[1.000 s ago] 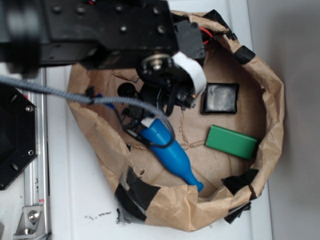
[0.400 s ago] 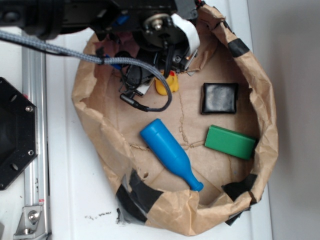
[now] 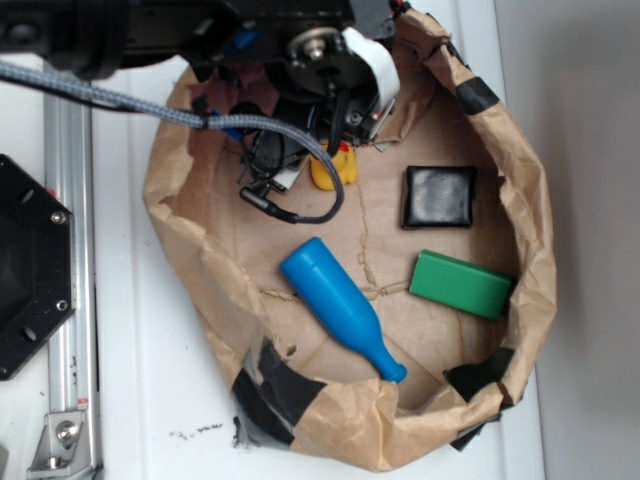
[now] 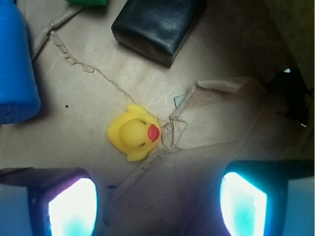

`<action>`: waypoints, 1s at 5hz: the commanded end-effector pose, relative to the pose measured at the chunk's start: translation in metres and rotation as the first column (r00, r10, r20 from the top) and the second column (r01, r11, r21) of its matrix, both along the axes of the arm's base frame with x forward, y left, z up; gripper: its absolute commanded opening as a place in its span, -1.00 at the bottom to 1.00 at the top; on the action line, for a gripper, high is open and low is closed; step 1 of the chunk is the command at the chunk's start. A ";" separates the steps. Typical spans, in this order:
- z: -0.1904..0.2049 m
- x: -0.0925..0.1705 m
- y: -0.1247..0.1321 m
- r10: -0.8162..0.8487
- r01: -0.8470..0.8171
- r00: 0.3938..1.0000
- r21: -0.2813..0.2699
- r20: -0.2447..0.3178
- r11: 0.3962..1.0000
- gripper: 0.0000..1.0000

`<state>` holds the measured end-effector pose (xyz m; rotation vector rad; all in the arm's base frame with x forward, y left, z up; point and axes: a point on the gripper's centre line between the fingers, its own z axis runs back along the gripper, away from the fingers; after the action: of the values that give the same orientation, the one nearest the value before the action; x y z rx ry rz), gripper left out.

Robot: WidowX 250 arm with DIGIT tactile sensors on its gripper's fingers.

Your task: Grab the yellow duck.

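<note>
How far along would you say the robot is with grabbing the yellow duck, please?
The approach looks done: the pincer hangs open over the duck, which sits free on the brown paper between and ahead of the two fingers. Nothing is gripped yet. Left to do: lower, close on the duck, and lift it clear of the black block and blue bottle.

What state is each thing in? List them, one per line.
Small yellow rubber duck: upright on the paper, free, ungrasped.
Blue plastic bottle: lying on its side.
Black square block: lying flat.
Green rectangular block: lying flat.
Gripper: jaws open, above the duck.
</note>
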<state>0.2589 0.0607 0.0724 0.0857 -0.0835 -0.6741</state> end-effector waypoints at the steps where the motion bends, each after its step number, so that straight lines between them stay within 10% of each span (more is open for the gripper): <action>1: 0.010 0.007 -0.007 -0.011 0.010 0.999 0.018 0.042 1.000 1.00; 5: -0.007 0.019 -0.006 -0.046 0.047 0.998 -0.026 0.039 0.999 1.00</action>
<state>0.2696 0.0562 0.0515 0.0316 -0.0803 -0.7055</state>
